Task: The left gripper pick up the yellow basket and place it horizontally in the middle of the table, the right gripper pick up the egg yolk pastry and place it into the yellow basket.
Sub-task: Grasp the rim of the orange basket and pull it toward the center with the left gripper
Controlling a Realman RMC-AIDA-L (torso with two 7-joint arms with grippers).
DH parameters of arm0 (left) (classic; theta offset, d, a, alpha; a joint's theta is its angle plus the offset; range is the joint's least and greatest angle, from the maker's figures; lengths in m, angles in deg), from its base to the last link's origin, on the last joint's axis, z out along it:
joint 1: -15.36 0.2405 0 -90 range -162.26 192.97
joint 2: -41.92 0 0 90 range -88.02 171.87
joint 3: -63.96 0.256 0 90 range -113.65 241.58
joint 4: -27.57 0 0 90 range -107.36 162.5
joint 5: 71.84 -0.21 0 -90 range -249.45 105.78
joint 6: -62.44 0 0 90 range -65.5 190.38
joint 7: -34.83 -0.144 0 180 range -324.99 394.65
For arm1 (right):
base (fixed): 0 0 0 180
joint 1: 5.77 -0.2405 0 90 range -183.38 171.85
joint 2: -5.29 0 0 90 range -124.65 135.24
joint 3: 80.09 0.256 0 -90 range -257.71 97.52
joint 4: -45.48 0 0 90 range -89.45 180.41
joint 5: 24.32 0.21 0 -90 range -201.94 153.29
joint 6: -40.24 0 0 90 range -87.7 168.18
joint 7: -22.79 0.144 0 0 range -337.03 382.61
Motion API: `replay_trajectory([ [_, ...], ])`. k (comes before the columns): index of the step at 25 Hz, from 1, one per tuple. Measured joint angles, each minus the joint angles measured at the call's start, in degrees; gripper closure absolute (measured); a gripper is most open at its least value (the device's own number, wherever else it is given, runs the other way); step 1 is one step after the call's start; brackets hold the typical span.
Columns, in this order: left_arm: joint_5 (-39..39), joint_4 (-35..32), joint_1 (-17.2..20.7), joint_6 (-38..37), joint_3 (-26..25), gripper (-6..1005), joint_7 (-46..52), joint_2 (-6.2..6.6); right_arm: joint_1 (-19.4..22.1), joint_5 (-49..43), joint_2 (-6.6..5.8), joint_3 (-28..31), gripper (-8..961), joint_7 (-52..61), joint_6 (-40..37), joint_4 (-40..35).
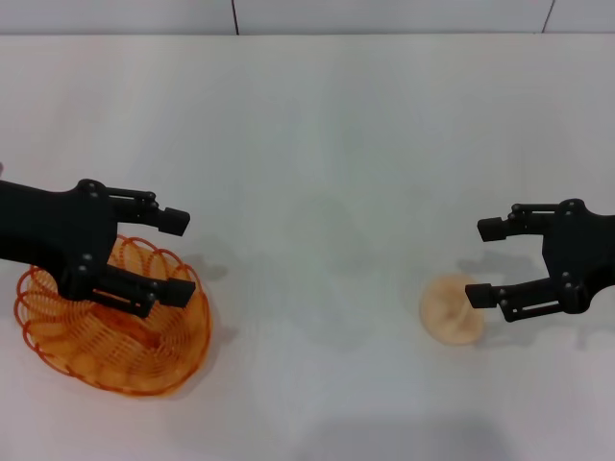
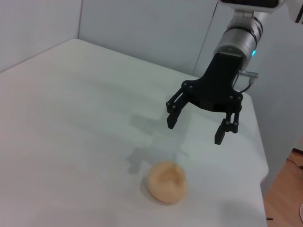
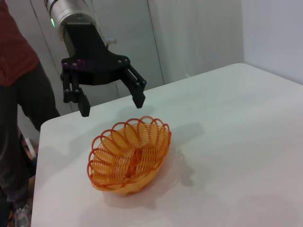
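Observation:
The yellow basket [image 1: 110,327] is an orange-yellow wire oval on the white table [image 1: 317,144] at the near left; it also shows in the right wrist view [image 3: 129,156], empty. My left gripper [image 1: 178,257] is open and hovers above the basket's right part, not touching it; it also shows in the right wrist view [image 3: 111,101]. The egg yolk pastry [image 1: 452,307] is a pale dome at the right, seen too in the left wrist view [image 2: 165,181]. My right gripper [image 1: 487,261] is open, just right of and above the pastry; it also shows in the left wrist view [image 2: 195,130].
A person in a dark red top [image 3: 16,94] stands beyond the table's left edge. The table's right edge [image 2: 259,156] lies close to the pastry. A grey wall [image 1: 307,14] runs behind the table.

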Motion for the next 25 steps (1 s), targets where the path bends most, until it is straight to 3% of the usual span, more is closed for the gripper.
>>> replay_trajectory([
  [4, -0.41, 0.0, -0.02, 0.44, -0.69, 111, 0.45, 0.33, -0.02, 0.0, 0.0, 0.0, 94, 0.01, 0.04, 0.01],
  [8, -2.87, -0.65, -0.09, 0.57, -4.54, 111, 2.19, 1.11, -0.17, 0.12, 0.0, -0.06, 94, 0.02, 0.1, 0.0],
  [11, -6.95, -1.15, -0.57, 0.55, -7.44, 112, 5.46, 2.28, -0.18, 0.42, 0.0, -0.08, 94, 0.03, 0.09, 0.06],
  [25, -25.83, -6.17, -1.93, -0.47, -10.36, 111, 18.15, 5.84, -0.96, 0.68, 0.05, -0.08, 94, 0.97, 0.06, 0.03],
])
